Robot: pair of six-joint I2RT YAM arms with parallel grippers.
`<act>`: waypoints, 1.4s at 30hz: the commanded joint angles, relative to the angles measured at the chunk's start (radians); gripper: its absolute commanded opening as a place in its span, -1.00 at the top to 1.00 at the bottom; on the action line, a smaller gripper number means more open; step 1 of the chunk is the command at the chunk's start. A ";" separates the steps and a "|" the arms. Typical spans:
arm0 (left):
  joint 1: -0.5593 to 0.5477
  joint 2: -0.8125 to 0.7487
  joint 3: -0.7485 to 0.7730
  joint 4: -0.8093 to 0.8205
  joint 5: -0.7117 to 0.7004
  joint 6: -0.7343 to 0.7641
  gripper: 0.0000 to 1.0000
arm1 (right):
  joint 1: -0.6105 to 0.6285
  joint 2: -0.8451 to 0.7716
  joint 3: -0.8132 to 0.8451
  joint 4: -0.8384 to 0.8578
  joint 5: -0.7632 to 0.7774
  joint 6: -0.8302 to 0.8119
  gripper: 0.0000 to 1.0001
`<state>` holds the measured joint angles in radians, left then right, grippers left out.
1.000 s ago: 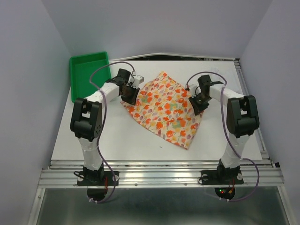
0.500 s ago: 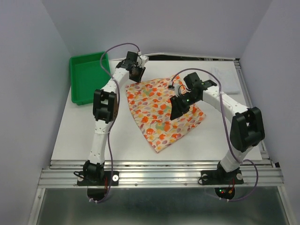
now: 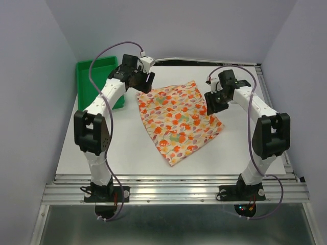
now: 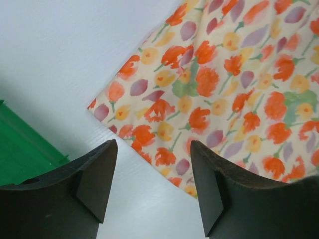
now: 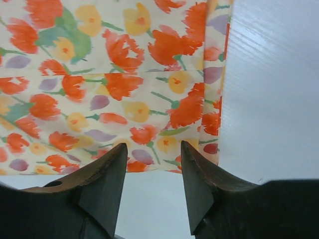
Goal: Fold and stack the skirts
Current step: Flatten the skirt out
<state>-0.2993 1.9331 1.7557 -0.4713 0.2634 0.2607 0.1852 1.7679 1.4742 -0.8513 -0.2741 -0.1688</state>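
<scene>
**Both my pincers open above a floral skirt spread on a white worktop**

A white worktop (image 3: pixel 102 148) with a faint wood-like grain sits in a booth of plain, pale lilac-grey walls (image 3: pixel 30 76) on the left, back and right. A ribbed metal rail (image 3: pixel 173 186) runs along its near edge, where my two arms (image 3: pixel 92 132) are bolted.

At the far left corner lies a bright green plastic tray (image 3: pixel 89 81), rectangular, hard and shiny, with a raised rim. Just right of it hangs my left pincer (image 4: pixel 152 149). Its two dark, matte, wedge-shaped fingers (image 4: pixel 94 179) are spread apart with nothing between them, above the skirt's far left corner.

The skirt (image 3: pixel 179 120) lies flat in the middle of the worktop, between my arms. It is thin, soft cream cloth printed with orange, red and yellow flowers, green leaves and mauve petals. Its outline is a slanted four-sided shape with one point toward the near edge.

On the right, my right pincer (image 5: pixel 153 147) is also spread wide and holds nothing. It hovers over the skirt's right edge, where a narrow band runs along the cloth's border.
</scene>
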 commanded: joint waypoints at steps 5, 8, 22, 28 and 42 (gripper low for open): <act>-0.006 -0.227 -0.271 0.043 0.155 0.018 -0.43 | 0.000 0.082 -0.035 0.001 0.170 -0.087 -0.07; -0.033 -0.287 -0.370 0.049 0.154 0.031 -0.40 | 0.000 0.094 -0.075 0.003 0.185 -0.089 -0.01; -0.136 -0.059 -0.411 0.074 0.056 -0.052 0.38 | 0.000 0.097 -0.248 -0.054 -0.175 0.026 0.99; -0.130 0.234 -0.106 -0.008 -0.012 -0.020 0.51 | 0.052 0.001 -0.348 0.133 -0.448 0.241 0.99; -0.106 0.460 0.483 -0.071 -0.049 0.014 -0.21 | 0.108 -0.103 -0.172 0.230 -0.433 0.310 -0.29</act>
<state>-0.4252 2.5587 2.3272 -0.5789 0.2260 0.2752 0.3771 1.7439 1.1828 -0.6205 -0.7631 0.1707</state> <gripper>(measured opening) 0.539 0.624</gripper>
